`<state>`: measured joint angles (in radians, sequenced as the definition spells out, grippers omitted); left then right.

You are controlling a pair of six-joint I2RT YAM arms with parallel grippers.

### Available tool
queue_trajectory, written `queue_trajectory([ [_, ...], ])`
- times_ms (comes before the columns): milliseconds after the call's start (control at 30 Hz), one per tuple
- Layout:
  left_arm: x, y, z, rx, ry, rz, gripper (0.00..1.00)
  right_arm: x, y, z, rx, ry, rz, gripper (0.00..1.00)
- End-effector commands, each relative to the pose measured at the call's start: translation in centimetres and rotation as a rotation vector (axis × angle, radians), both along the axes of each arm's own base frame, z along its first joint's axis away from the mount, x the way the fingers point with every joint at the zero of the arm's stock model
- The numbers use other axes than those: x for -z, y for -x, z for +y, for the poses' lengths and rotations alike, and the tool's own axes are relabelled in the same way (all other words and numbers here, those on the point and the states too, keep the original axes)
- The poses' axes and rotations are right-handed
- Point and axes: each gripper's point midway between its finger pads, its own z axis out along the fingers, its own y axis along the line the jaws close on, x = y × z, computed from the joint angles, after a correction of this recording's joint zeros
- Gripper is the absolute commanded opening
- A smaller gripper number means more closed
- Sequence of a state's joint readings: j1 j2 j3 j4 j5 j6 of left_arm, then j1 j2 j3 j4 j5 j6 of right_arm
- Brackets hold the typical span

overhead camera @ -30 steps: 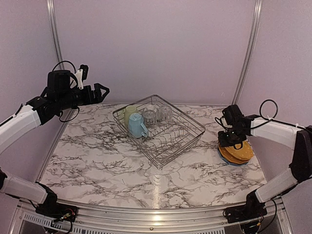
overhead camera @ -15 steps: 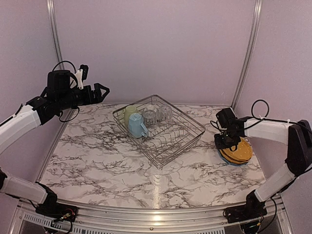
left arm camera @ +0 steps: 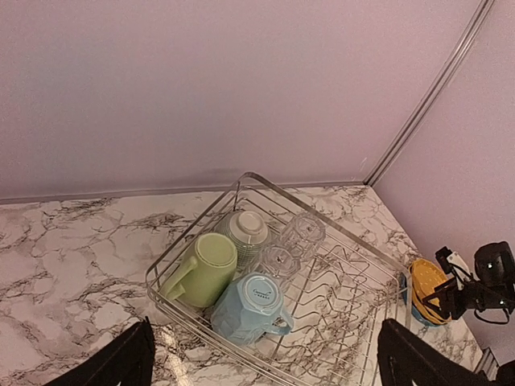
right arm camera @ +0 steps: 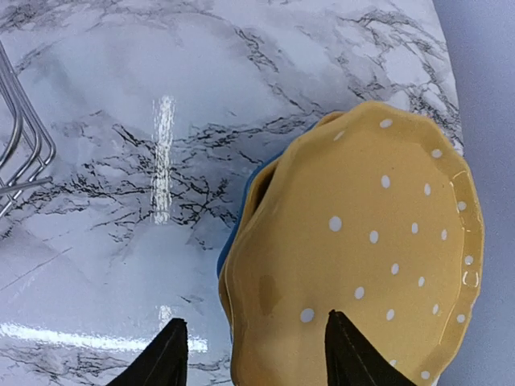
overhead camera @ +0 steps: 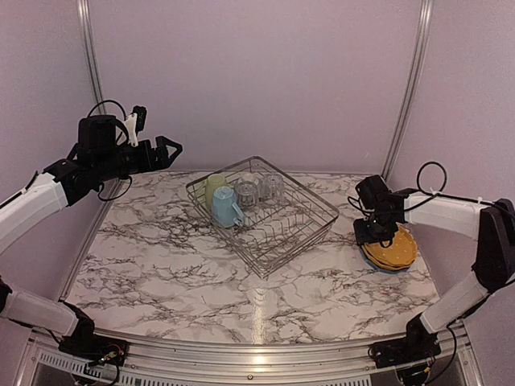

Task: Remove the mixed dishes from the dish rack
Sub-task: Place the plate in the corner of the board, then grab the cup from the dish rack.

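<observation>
Jaws wide on left gripper (overhead camera: 165, 149), empty, hovering far left. Mid-table, square silver wire dish rack (overhead camera: 269, 219) holds light blue mug (overhead camera: 225, 207), pale green cup (overhead camera: 214, 188). Then right gripper (right arm camera: 256, 354), fingers parted over stacked dotted yellow-orange plates (right arm camera: 362, 241), right side. Plates look done imo; next needs reach into rack for mug.

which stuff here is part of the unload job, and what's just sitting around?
Job: dish rack, light blue mug, green cup, clear glasses, upturned bowl, yellow plates, blue plate beneath them.
Just there: marble table, metal frame posts. Nothing else loose.
</observation>
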<state>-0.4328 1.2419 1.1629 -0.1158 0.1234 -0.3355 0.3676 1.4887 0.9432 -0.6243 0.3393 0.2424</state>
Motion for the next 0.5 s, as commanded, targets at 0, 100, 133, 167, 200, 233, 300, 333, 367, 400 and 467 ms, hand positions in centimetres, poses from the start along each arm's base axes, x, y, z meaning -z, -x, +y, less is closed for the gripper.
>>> queue_trajectory([
  [0, 0.4, -0.2, -0.4, 0.014, 0.016, 0.011, 0.99, -5.8, -1.1, 1.0, -0.012, -0.066, -0.134, 0.61],
  [100, 0.4, -0.1, -0.5, 0.015, 0.016, 0.015, 0.99, -8.3, -1.4, 2.8, -0.075, -0.172, -0.21, 0.66],
  [133, 0.3, -0.1, -0.4, 0.013, 0.016, 0.012, 0.99, -8.9, -1.5, 3.5, -0.101, -0.212, -0.235, 0.67],
  [167, 0.3, -0.2, -0.3, 0.009, 0.013, 0.012, 0.99, -9.4, -1.7, 4.1, -0.124, -0.246, -0.256, 0.69],
  [200, 0.3, -0.2, -0.3, 0.005, 0.01, 0.011, 0.99, -9.9, -1.9, 4.9, -0.147, -0.28, -0.273, 0.72],
  [233, 0.4, -0.2, -0.2, 0.0, 0.008, 0.011, 0.99, -10.5, -2.3, 5.4, -0.159, -0.305, -0.291, 0.76],
  [300, 0.5, -0.3, -0.2, -0.003, 0.004, 0.016, 0.99, -11.2, -3.2, 6.4, -0.174, -0.339, -0.307, 0.8],
  [333, 0.6, -0.4, -0.2, -0.003, 0.005, 0.02, 0.99, -11.5, -3.6, 7.1, -0.186, -0.351, -0.315, 0.81],
  [367, 0.5, -0.3, -0.3, 0.001, 0.009, 0.023, 0.99, -11.8, -4.3, 7.9, -0.203, -0.358, -0.327, 0.81],
  [400, 0.5, -0.3, -0.4, 0.008, 0.014, 0.026, 0.99, -12.0, -4.7, 8.9, -0.224, -0.362, -0.338, 0.82],
  [467, 0.4, -0.1, -0.7, 0.023, 0.024, 0.03, 0.99, -12.5, -5.8, 11.1, -0.272, -0.372, -0.369, 0.82],
])
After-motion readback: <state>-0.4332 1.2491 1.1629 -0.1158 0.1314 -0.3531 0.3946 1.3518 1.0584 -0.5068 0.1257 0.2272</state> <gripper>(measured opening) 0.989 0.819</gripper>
